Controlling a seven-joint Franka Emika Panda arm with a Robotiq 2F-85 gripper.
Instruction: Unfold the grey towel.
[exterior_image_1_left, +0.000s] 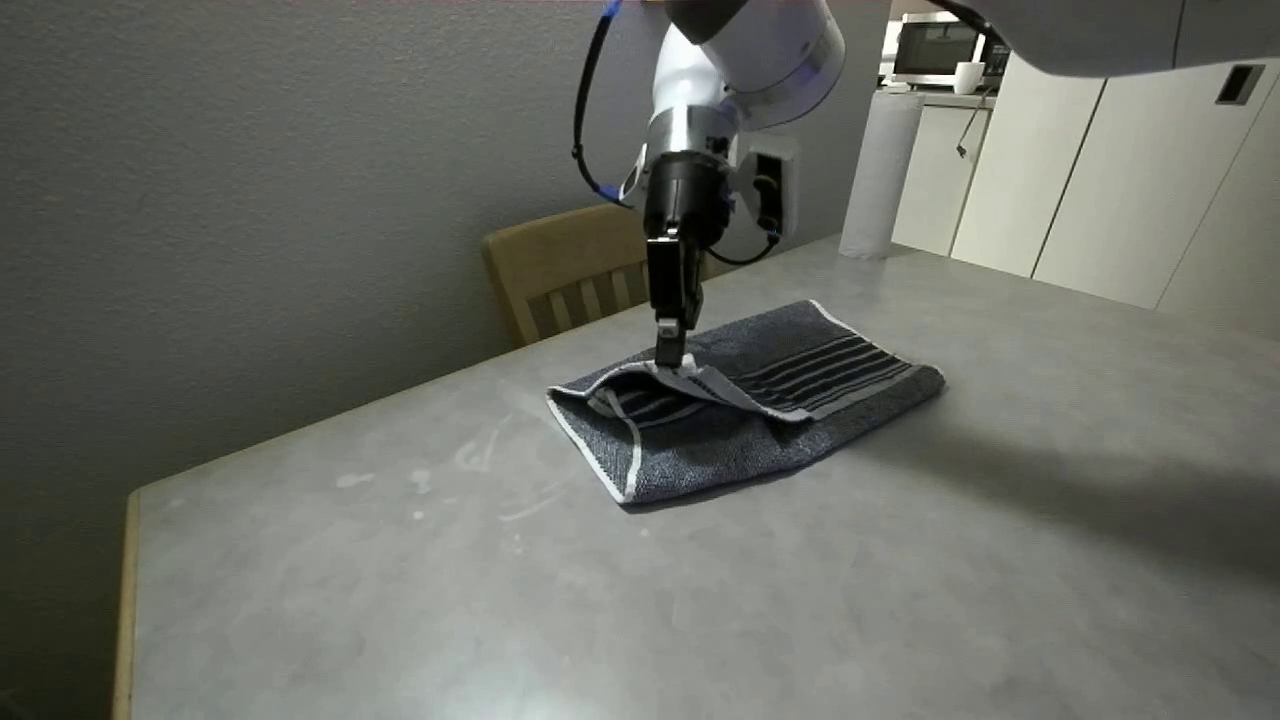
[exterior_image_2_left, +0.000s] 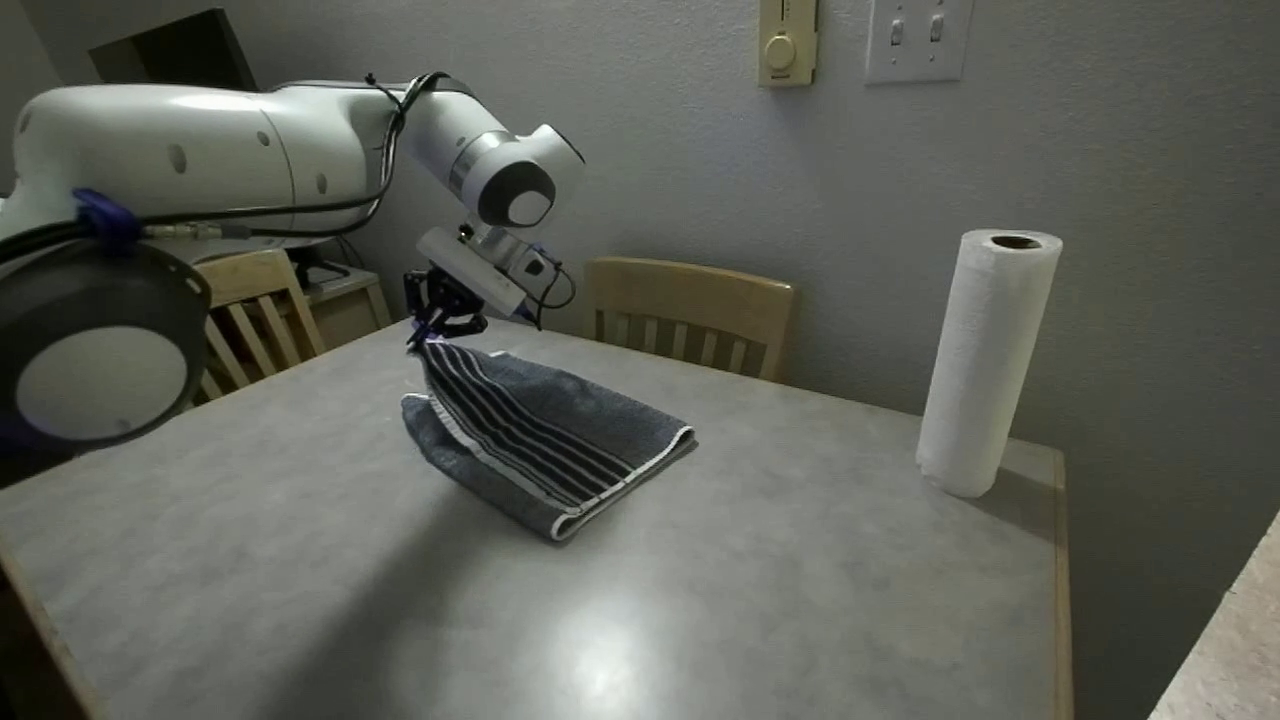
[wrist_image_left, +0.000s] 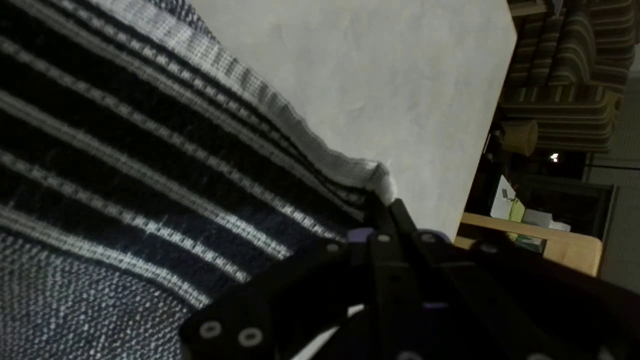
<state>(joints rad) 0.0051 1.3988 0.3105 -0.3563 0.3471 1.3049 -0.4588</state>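
The grey towel (exterior_image_1_left: 720, 455) lies folded on the table, with white edging. It shows dark and pale stripes in both exterior views (exterior_image_2_left: 560, 455) and fills the left of the wrist view (wrist_image_left: 165, 170). My gripper (exterior_image_1_left: 671, 352) points down at one corner of the top layer, seen also in an exterior view (exterior_image_2_left: 422, 336). In the wrist view the fingers (wrist_image_left: 392, 212) are closed together on that corner at its white edge. The corner is lifted a little, with a gap opening onto the layer below. The lower layer rests flat on the table. The pinched cloth is partly hidden by the fingers.
The grey table (exterior_image_1_left: 400, 590) carries the towel. A white paper towel roll (exterior_image_2_left: 985, 370) stands upright near a table edge, seen also in an exterior view (exterior_image_1_left: 880, 175). Wooden chairs (exterior_image_2_left: 690, 290) (exterior_image_2_left: 255, 285) stand at the table's edges, and a wall (exterior_image_2_left: 680, 160) is behind.
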